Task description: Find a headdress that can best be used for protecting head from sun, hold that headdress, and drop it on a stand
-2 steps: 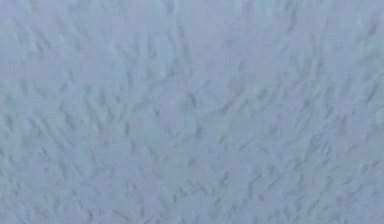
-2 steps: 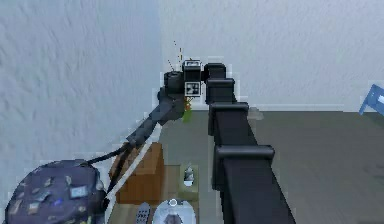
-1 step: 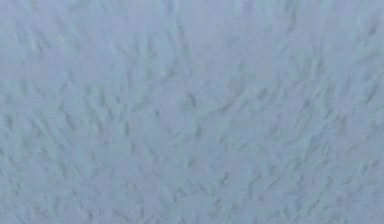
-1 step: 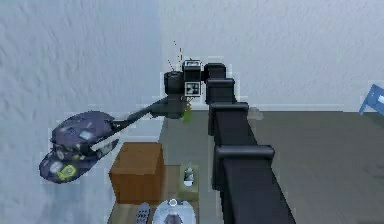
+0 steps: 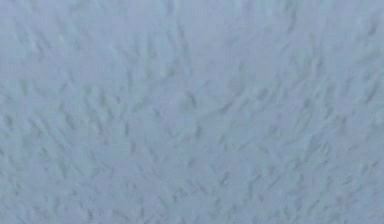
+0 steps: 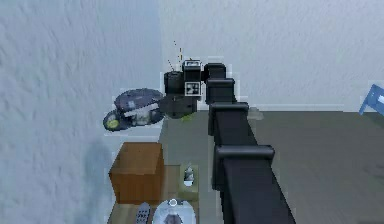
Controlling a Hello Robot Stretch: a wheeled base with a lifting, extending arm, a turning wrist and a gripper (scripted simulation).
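Note:
In the arm side view the dark arm reaches up from the bottom edge. At its far end is the gripper, left of the two white marked squares. A blue-grey cap-like headdress with a yellowish patch hangs at the gripper's far end, clear of every surface, so the gripper holds it. Directly below the headdress stands a brown wooden box-like stand against the textured wall.
A textured blue-grey wall stands close ahead in the forward view. In the arm side view, small pale objects lie beside the brown stand, and more at the bottom edge. Grey floor stretches right toward a white wall and a blue thing.

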